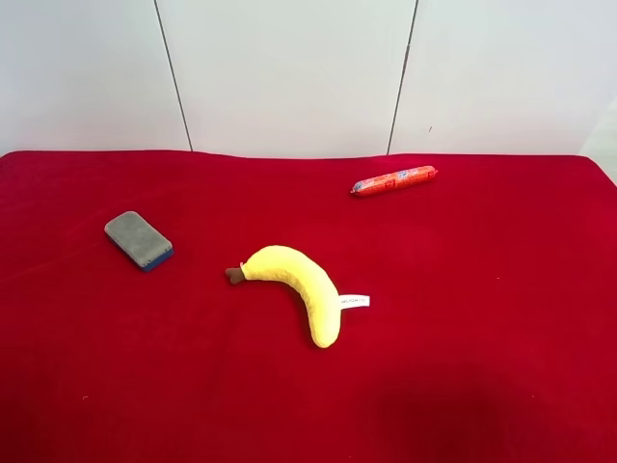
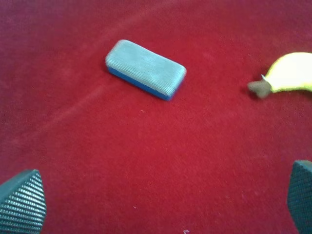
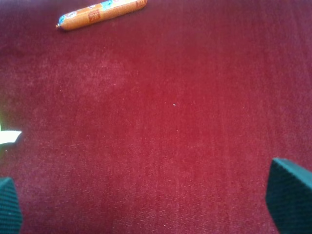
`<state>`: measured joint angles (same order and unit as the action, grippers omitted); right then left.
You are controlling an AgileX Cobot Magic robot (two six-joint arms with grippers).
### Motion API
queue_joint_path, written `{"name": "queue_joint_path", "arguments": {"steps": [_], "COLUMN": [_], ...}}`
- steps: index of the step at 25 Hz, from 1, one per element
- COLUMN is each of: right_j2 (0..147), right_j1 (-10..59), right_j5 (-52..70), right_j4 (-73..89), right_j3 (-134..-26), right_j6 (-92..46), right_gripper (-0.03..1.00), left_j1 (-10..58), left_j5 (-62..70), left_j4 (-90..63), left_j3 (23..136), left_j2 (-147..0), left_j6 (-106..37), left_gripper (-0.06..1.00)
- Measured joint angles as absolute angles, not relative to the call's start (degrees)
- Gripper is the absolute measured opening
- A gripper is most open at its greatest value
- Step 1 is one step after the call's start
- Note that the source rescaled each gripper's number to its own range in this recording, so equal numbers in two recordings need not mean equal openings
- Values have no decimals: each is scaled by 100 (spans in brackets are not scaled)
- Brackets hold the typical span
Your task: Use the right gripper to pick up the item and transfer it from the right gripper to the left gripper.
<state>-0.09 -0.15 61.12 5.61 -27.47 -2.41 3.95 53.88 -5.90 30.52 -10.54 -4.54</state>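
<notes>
A yellow plush banana (image 1: 300,285) with a brown stem and a white tag lies in the middle of the red cloth (image 1: 482,318). Its stem end shows in the left wrist view (image 2: 288,74); only its white tag (image 3: 9,137) shows in the right wrist view. My right gripper (image 3: 148,202) is open and empty above bare cloth. My left gripper (image 2: 161,200) is open and empty above cloth, in front of the eraser and the banana's stem. Neither arm shows in the exterior high view.
An orange-red sausage stick (image 1: 393,180) lies at the back right, also in the right wrist view (image 3: 101,13). A grey-and-blue eraser (image 1: 139,240) lies at the left, also in the left wrist view (image 2: 145,68). A white panelled wall stands behind the table.
</notes>
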Motion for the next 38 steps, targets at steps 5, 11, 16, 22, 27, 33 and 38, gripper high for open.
{"name": "queue_joint_path", "arguments": {"steps": [5,11,16,22,27,33,38], "right_j2": [-9,-9,-9,-9,-9,-9,-9], "right_j1": [-15,-15,-15,-15,-15,-15,-15], "right_j5": [6112,6112,6112,6112,6112,6112,6112], "right_j4": [561,561,561,561,561,561,561], "right_j3": [-2747,-2747,-2747,-2747,-2747,-2747,-2747], "right_j6": [-241,-241,-241,-241,-241,-241,-241], "right_gripper": [100,100,100,100,100,100,100], "left_j1": [-8,-227,-236,-236,-268,-764,-1011], "left_j5": [5394,5434,5549,6288,6166,6148,6148], "left_j4": [-783,-850,-867,-836,-765,-760,-760], "left_j3": [3052,3052,3046,3053,2940,2933,2933], "left_j2": [-593,-153,24,28,28,30,30], "left_j6": [-750,-916,-993,-997,-999,-999,-999], "left_gripper": [100,100,100,100,100,100,100]}}
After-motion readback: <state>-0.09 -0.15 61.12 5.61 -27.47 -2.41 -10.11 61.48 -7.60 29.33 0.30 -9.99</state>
